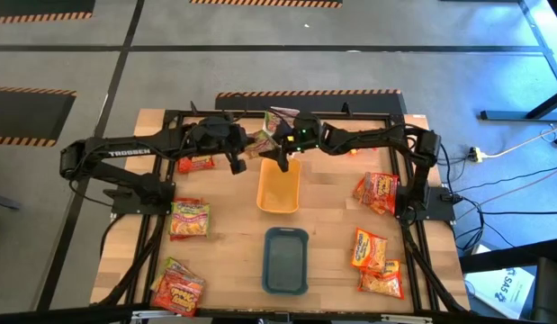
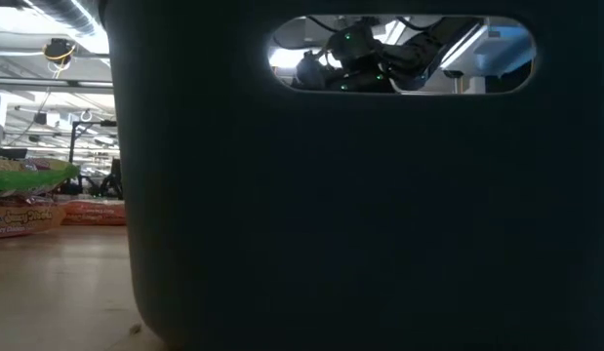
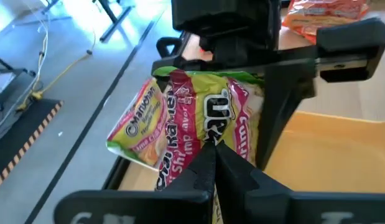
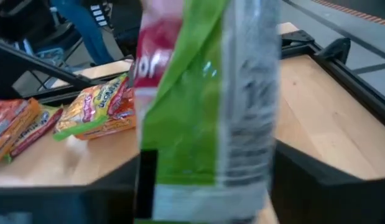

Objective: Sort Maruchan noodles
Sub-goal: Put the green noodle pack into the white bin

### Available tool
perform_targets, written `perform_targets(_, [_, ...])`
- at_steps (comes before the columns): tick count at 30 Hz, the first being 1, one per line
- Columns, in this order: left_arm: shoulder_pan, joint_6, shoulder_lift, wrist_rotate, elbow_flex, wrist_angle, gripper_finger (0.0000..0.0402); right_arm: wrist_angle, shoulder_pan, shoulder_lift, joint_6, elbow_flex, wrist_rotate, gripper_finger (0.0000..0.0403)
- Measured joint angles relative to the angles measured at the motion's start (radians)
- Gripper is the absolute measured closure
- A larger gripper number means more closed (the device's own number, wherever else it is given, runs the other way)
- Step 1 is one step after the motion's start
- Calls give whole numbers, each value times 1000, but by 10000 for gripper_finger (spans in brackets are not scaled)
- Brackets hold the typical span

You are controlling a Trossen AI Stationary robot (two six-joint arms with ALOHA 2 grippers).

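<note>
Right gripper point(image 1: 280, 160) clamped on green-pink noodle packet point(image 4: 201, 106), above the far end of the orange tray point(image 1: 279, 187). Left gripper point(image 1: 234, 162) alongside, closed empty. Next: hand over to left gripper.

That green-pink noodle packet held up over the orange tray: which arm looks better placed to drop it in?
Probably the right gripper: it is shut on the green-pink packet beside the orange tray. The left gripper only waits nearby.
</note>
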Motion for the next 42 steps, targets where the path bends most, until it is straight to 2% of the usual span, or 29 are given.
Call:
perform_targets(3, [5, -4, 0, 16, 0, 10, 373, -12, -1, 0, -38, 0, -18, 300])
perform_targets(4, [8, -13, 0, 20, 0, 10, 360, -19, -1, 0, -59, 0, -19, 308])
perform_targets(9, [32, -49, -26, 42, 17, 12, 289, -79, -13, -46, -154, -30, -24, 308])
perform_targets(12, [39, -51, -36, 55, 19, 4, 264, -77, -37, -102, -162, -84, -32, 308])
perform_targets(16, [38, -50, -47, 41, 21, 54, 259, -45, -88, -188, -180, -184, -33, 308])
perform_targets(20, [25, -41, -30, 40, 21, 133, 259, -8, -113, -234, -184, -245, -78, 308])
perform_targets(24, [29, -39, 18, 79, 21, 249, 254, 11, -116, -233, -193, -248, -131, 308])
perform_targets(27, [53, -69, 48, 100, 23, 257, 232, 10, -113, -233, -223, -248, -138, 308])
perform_targets(33, [105, -210, 105, 209, 127, 76, 163, 24, -119, -233, -243, -248, -156, 308])
perform_targets(36, [110, -209, 155, 253, 194, -17, 136, 54, -119, -233, -243, -248, -188, 308])
perform_targets(39, [110, -207, 212, 300, 255, -88, 125, 81, -119, -233, -236, -248, -190, 308])
perform_targets(42, [110, -180, 265, 293, 306, -151, 124, 88, -119, -233, -235, -248, -191, 308])
